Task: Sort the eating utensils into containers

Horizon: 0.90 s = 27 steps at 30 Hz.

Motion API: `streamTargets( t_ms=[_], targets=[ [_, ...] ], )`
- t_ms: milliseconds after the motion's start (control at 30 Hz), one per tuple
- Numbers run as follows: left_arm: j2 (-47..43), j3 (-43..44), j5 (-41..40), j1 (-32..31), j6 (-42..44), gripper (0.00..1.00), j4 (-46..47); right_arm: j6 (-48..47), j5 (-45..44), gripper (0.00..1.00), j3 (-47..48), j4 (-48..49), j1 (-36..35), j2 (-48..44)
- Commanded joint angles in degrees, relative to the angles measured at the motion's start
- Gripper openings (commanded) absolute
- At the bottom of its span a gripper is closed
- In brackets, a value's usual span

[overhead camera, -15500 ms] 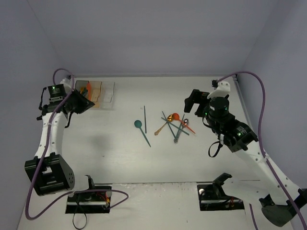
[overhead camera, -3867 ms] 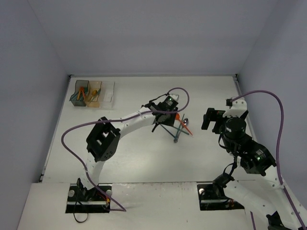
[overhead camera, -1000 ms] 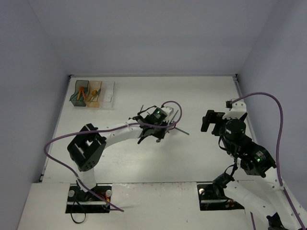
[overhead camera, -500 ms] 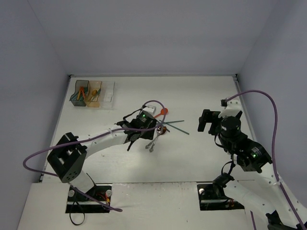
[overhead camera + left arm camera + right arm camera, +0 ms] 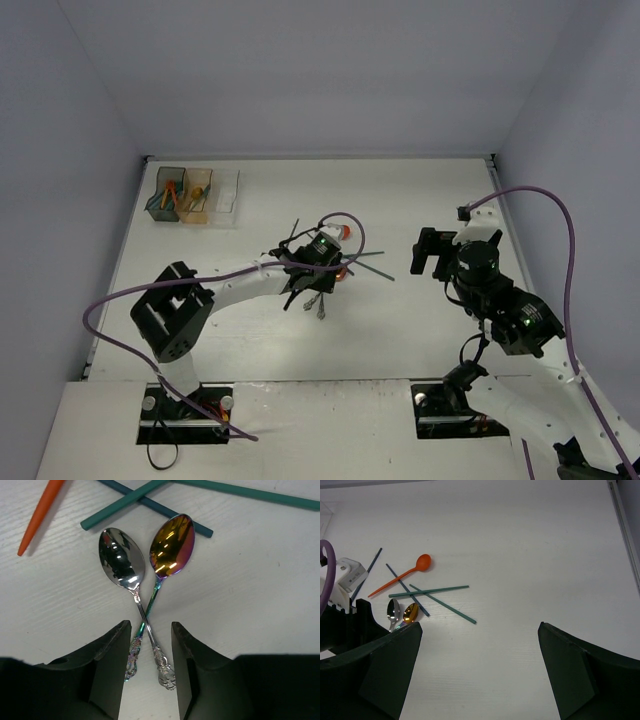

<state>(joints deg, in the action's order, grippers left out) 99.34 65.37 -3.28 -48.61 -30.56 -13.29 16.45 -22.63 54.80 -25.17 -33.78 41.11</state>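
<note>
A silver spoon (image 5: pixel 121 560) and a gold iridescent spoon (image 5: pixel 172 545) lie side by side on the white table, their ornate handles crossing. My left gripper (image 5: pixel 151 645) is open, and its black fingers (image 5: pixel 107 660) straddle both handle ends without touching them. In the top view the left gripper (image 5: pixel 318 285) is above the spoons (image 5: pixel 320 303). Teal sticks (image 5: pixel 427 591), a dark blue stick (image 5: pixel 407 590) and an orange spoon (image 5: pixel 402 576) lie just beyond. My right gripper (image 5: pixel 480 630) is wide open and empty, to the right (image 5: pixel 432 255). The three joined containers (image 5: pixel 197 195) stand at the far left.
The dark grey bin (image 5: pixel 168 192) and the amber bin (image 5: pixel 198 192) hold a few utensils. The clear bin (image 5: pixel 226 195) looks empty. A dark stick (image 5: pixel 293 232) lies left of the left wrist. The left arm's purple cable (image 5: pixel 345 225) loops above the pile.
The left arm has moved far right from the containers to over the two spoons, which now lie nearer and left of the pile than 3.9 s ago. The right arm has moved nearer and a little right.
</note>
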Motion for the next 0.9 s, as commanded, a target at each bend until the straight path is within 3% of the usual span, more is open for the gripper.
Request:
streamTargets(
  t_ms=[0, 200, 867],
  targets=[
    [-0.95, 4.24, -5.71, -2.66, -12.62, 0.35, -6.79, -0.01, -0.59, 1.0, 0.51, 2.49, 0.23, -0.04],
    [0.27, 3.11, -8.83, -5.6, -26.46, 0.35, -12.89, 0.2, -0.8, 1.0, 0.61, 2.49, 0.21, -0.33],
    [11.08, 7.41, -9.46, -4.98, -27.36, 0.34, -15.06, 0.31, -0.51, 1.0, 0.49, 2.4, 0.21, -2.38]
  ],
)
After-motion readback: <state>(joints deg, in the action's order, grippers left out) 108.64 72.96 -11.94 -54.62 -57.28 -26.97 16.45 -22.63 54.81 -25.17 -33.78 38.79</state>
